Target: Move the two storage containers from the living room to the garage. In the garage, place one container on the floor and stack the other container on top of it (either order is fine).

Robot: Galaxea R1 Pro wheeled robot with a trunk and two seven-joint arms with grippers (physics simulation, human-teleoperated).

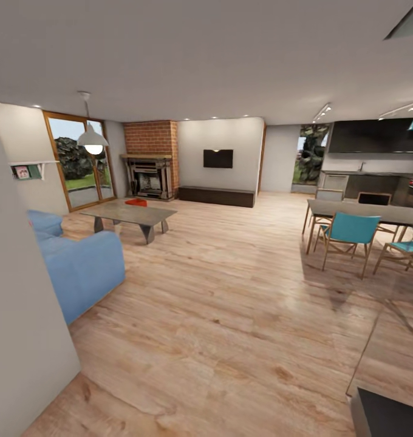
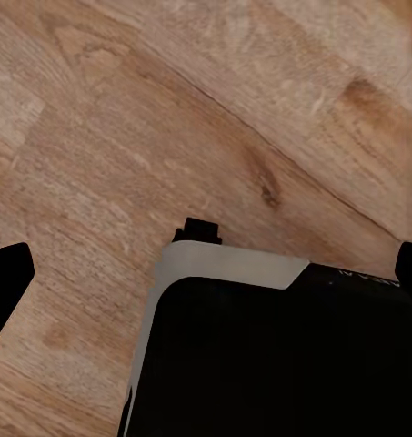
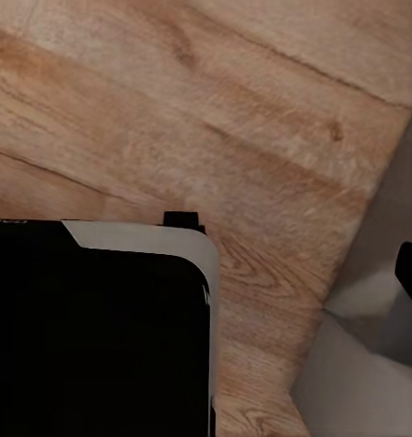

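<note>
Storage containers: one red-orange box [image 1: 135, 202] sits on the floor behind the grey low bench [image 1: 130, 213], left of centre in the head view, well away from the robot. Can't pick out a second one from here; it may be stacked or hidden, too small to tell.

Left tool [image 2: 206, 264]: wrist view shows dark fingertips [image 2: 7, 273] at the left and right frame edges, wide apart, nothing between them but wood floor [image 2: 215, 109] and the robot's black, pale-rimmed base [image 2: 278, 355] below. Right tool: one dark finger tip [image 3: 411, 266] at the right edge, the other out of frame, so can't tell apart or together. Holds nothing visible.

Outward: blue sofa [image 1: 79, 267] lower left, a white wall corner [image 1: 18, 315] hard against the left edge. Pendant lamp [image 1: 92, 138], brick fireplace [image 1: 150, 159] and TV [image 1: 218, 158] behind the bench. Dining table [image 1: 364, 212] with teal chairs [image 1: 349, 233] on the right.

Judgement: transit phase, nothing picked up yet, the garage leg all ahead.

Risks:
- Clipping the wall corner or sofa on a direct line to the bench; the right wrist view also shows a pale wall base [image 3: 369, 364] close to the base.
- The box is low and wide: a one-sided grip would likely tilt or drop it.
- Parking too far off forces an overreach.
</note>
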